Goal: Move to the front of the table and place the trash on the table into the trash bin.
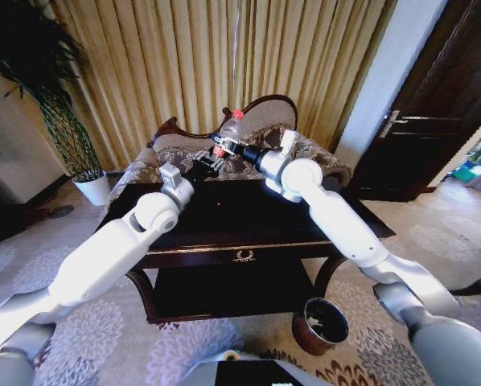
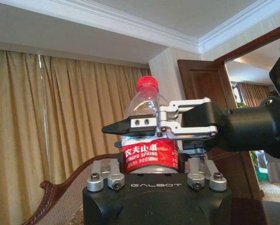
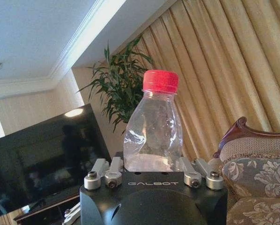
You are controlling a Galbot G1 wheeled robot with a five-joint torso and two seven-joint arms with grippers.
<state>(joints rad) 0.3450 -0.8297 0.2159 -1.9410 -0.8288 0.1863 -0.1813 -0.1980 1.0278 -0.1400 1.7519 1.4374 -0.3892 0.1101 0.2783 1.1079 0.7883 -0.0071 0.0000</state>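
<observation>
While both arms reach over the table (image 1: 224,211), the right hand (image 1: 222,147) grips a plastic bottle (image 1: 230,129); left hand's (image 1: 199,166) state is unclear.

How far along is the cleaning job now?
Done: the robot stands before the table. In hand: the right gripper is shut on a clear red-capped bottle above the table's far side, the left gripper close beside. Left: carry it to the trash bin on the floor and drop it in.

Table (image 1: 305,213) top looks clear; trash bin (image 1: 322,324) mouth stands unobstructed beside it.
</observation>
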